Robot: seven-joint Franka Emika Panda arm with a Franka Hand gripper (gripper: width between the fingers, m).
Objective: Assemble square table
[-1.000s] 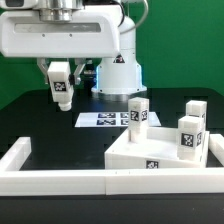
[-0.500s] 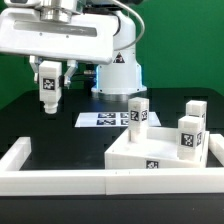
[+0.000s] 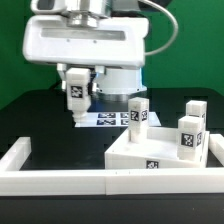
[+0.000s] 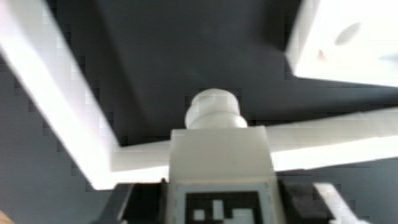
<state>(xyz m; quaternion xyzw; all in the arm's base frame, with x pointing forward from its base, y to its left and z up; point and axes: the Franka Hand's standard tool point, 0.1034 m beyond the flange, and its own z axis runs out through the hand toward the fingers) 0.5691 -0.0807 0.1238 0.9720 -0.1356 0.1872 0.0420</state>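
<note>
The white square tabletop (image 3: 150,153) lies at the exterior view's right, against the rim wall. Three white tagged legs stand upright on it: one at its far left (image 3: 137,112), one at its far right (image 3: 195,114), one at its near right (image 3: 189,137). My gripper (image 3: 76,88) is shut on the fourth leg (image 3: 76,92) and holds it upright in the air, left of the tabletop and above the marker board's left end. In the wrist view the held leg (image 4: 221,150) points with its round peg down between the pads (image 4: 313,200); a tabletop corner (image 4: 349,40) shows beyond.
The long white rim wall (image 3: 55,181) runs along the front and up the left side (image 3: 15,155); it also shows in the wrist view (image 4: 71,95). The marker board (image 3: 108,120) lies flat behind the tabletop. The robot base (image 3: 120,78) stands at the back.
The gripper with the leg has swung from the exterior view's left toward the right, closer to the tabletop. The tabletop and its three legs have not moved.
</note>
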